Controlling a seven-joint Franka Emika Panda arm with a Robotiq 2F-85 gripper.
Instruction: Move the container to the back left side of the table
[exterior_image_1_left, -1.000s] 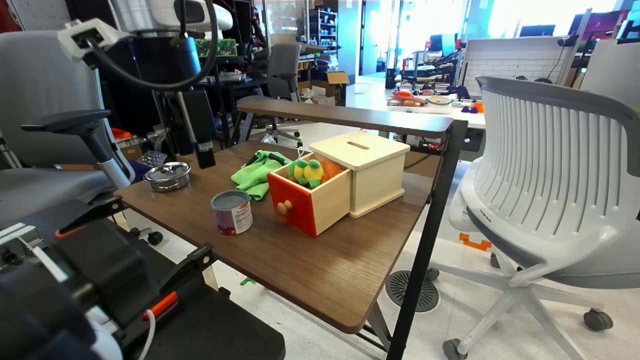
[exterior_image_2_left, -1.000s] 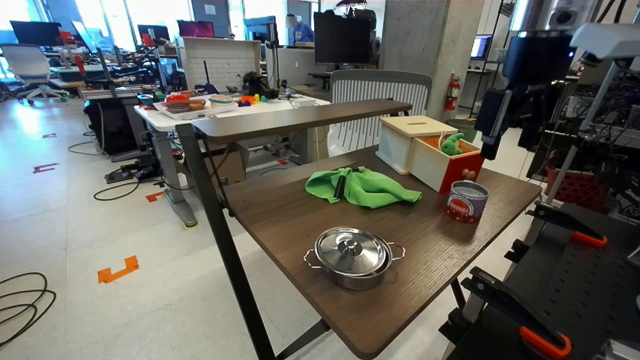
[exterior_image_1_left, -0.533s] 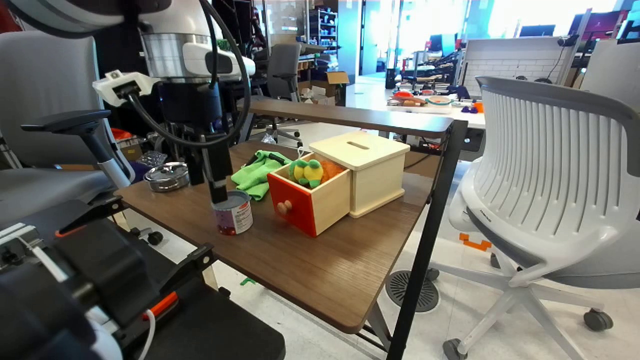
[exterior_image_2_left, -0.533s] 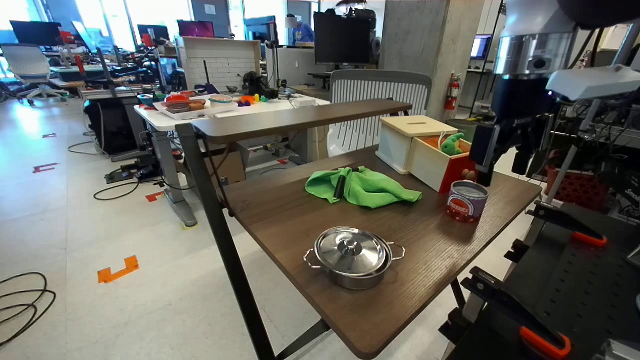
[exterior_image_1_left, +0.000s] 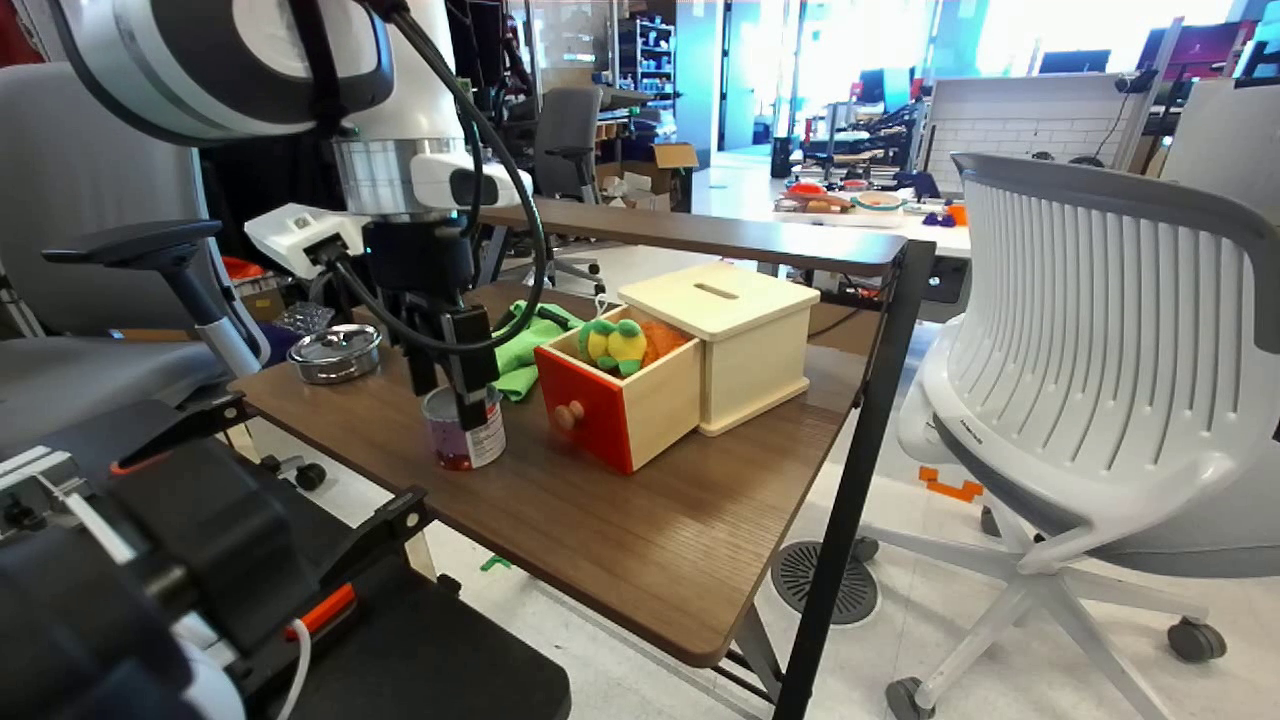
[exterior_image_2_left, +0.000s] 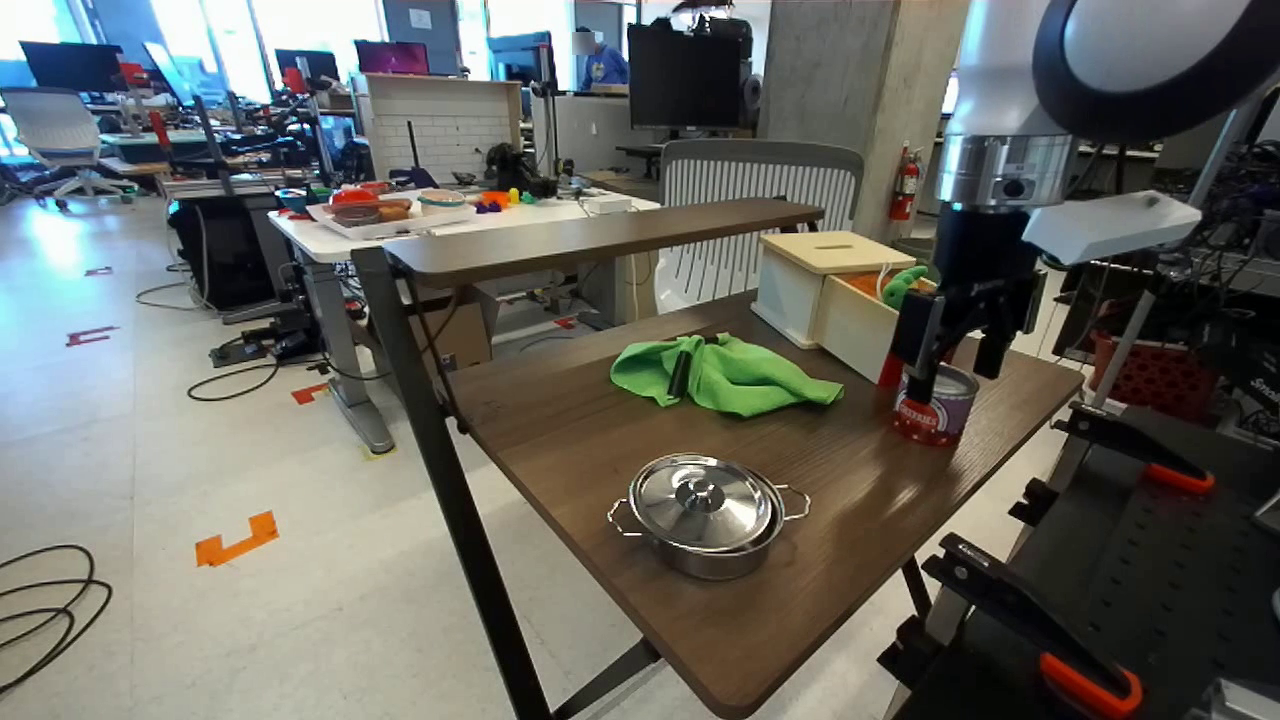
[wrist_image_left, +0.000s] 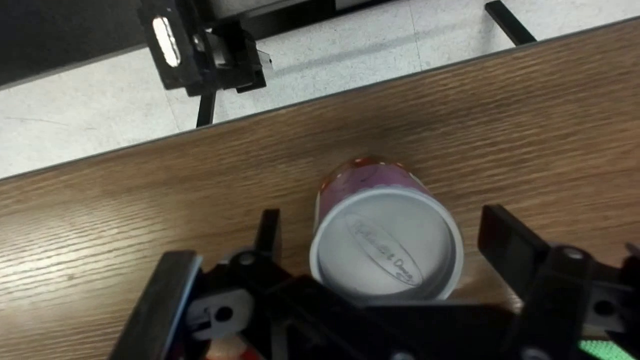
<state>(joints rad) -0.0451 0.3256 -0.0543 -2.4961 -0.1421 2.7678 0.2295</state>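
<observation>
We observe the Robotiq gripper (exterior_image_2_left: 954, 373), jaws spread apart, straddling the upright cherries can (wrist_image_left: 385, 240) on the wood-grain table (exterior_image_1_left: 650, 545).

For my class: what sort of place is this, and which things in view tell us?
Probably a robotics lab or shared workspace: a robot arm hangs over a table, a swivel chair stands nearby, and a large black monitor shows in the background.
</observation>
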